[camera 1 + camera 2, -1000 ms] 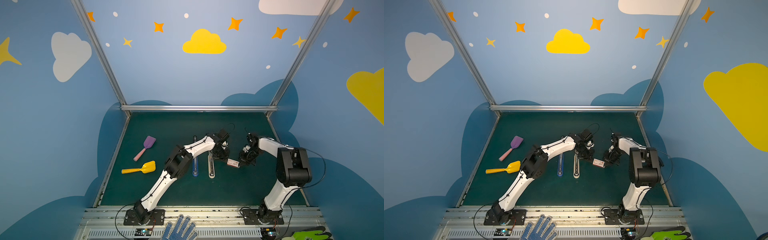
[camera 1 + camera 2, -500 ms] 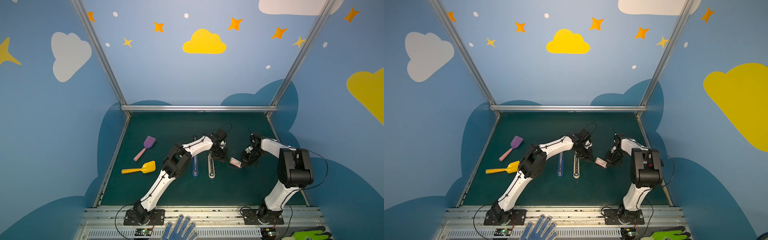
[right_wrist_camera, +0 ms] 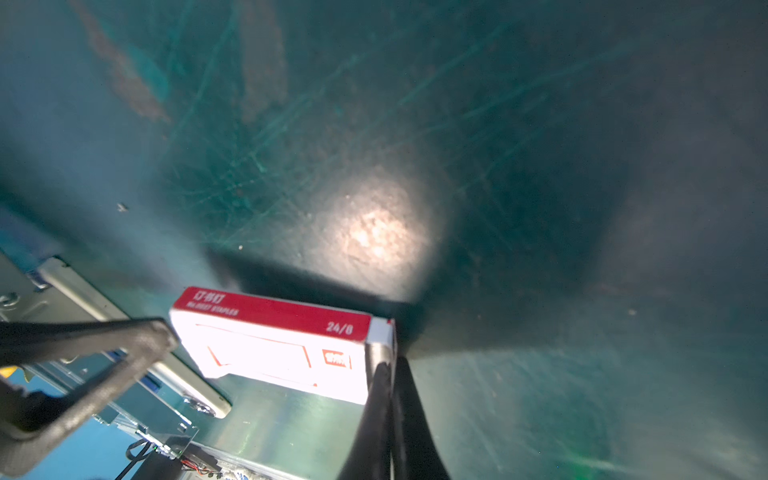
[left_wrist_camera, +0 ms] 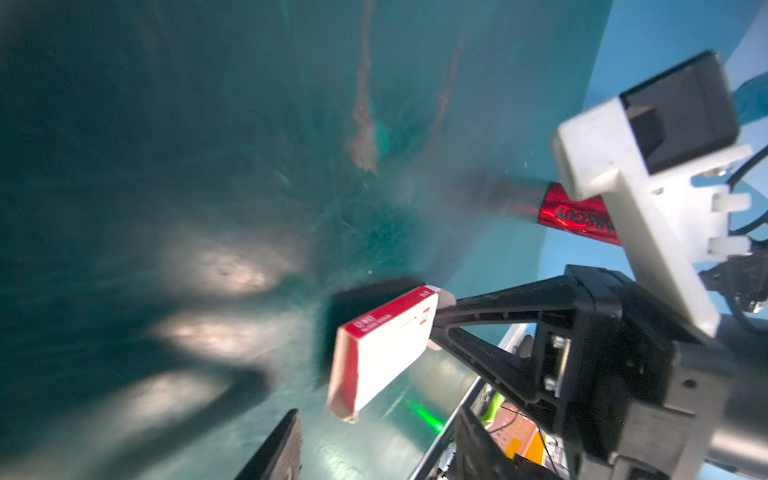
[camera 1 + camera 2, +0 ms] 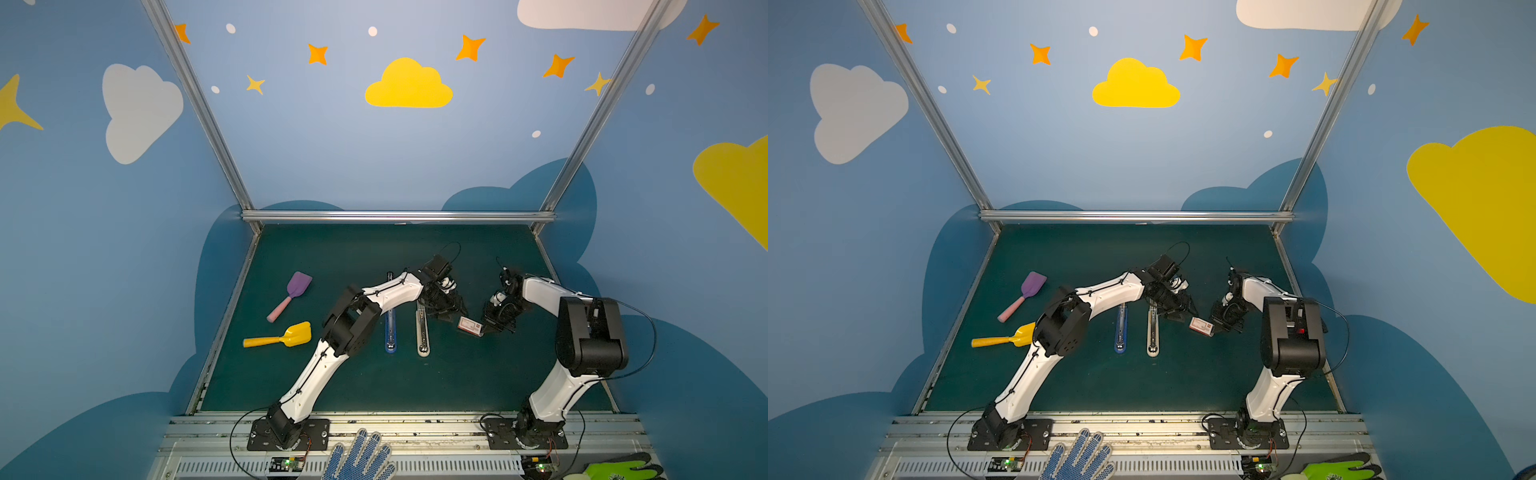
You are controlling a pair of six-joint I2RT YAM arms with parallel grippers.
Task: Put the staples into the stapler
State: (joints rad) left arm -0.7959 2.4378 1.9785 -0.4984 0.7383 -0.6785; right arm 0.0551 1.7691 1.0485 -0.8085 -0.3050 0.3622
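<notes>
Since a second earlier the left tool [image 5: 452,315] had opened, releasing the staple box [image 5: 470,325]. In a top view the box hung over the surface [image 5: 353,257], between centre and right edge, near the white stapler [image 5: 422,332]. Left wrist: its fingers [image 4: 276,449] stood apart, empty. Right wrist: the right tool [image 3: 384,365] was clamped on the box's end. No staples were out; loading remained.

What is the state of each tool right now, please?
Left tool: open, holding nothing.
Right tool: closed on one end of the staple box.

Blue walls [image 5: 332,158] (painted clouds [image 5: 408,85], orange stars [image 5: 318,54]) enclose a dark green tabletop [image 5: 374,257], aluminium-framed.
</notes>
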